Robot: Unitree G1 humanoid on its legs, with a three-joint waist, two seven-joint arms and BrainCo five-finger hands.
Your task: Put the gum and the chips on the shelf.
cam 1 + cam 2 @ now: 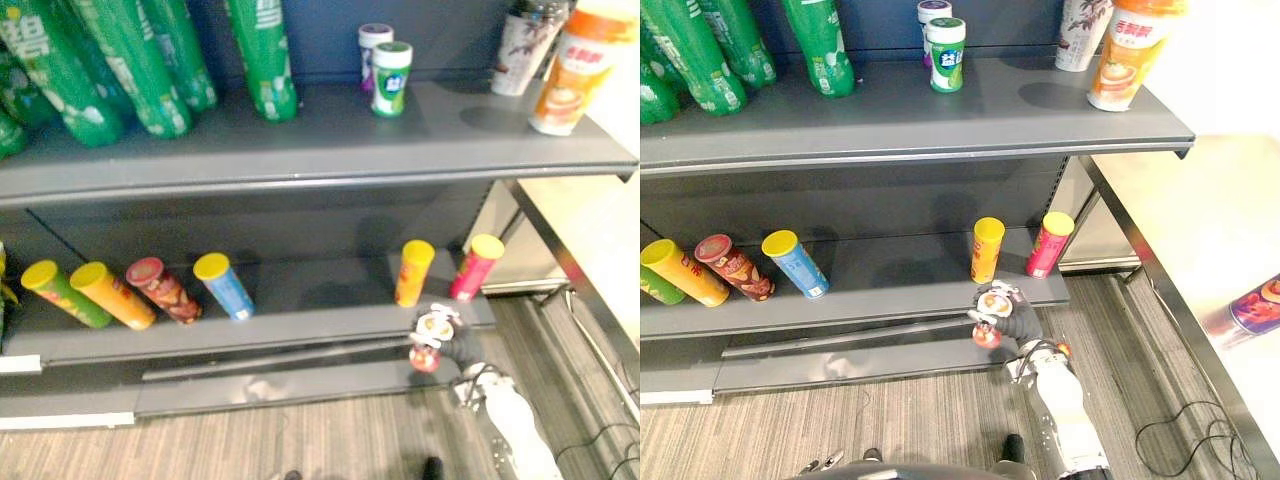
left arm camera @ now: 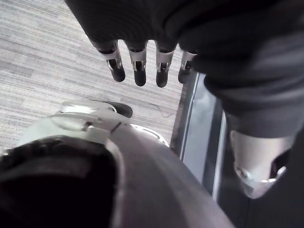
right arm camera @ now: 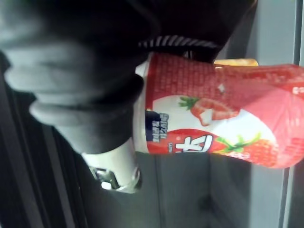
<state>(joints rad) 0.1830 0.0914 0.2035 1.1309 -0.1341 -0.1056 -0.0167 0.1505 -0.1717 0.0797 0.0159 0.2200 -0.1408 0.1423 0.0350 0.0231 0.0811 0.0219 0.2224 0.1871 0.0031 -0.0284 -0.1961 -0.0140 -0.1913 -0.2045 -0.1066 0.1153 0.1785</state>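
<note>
Strawberry-printed red-and-white plastic gum bottle [image 3: 213, 128] sits in the right hand [image 1: 1020, 322], whose fingers and thumb are curled round its white-capped end. The bottle is off the shelf, just in front of the front edge of the dark grey metal lower shelf [image 1: 890, 290] and above the grey striped carpet floor [image 1: 890, 420]. Just behind it on that shelf stand an orange chip can with a yellow lid [image 1: 986, 250] and a pink chip can with a yellow lid [image 1: 1049, 245]. The left hand [image 2: 137, 66] hangs over the floor, fingers straight, holding nothing.
</note>
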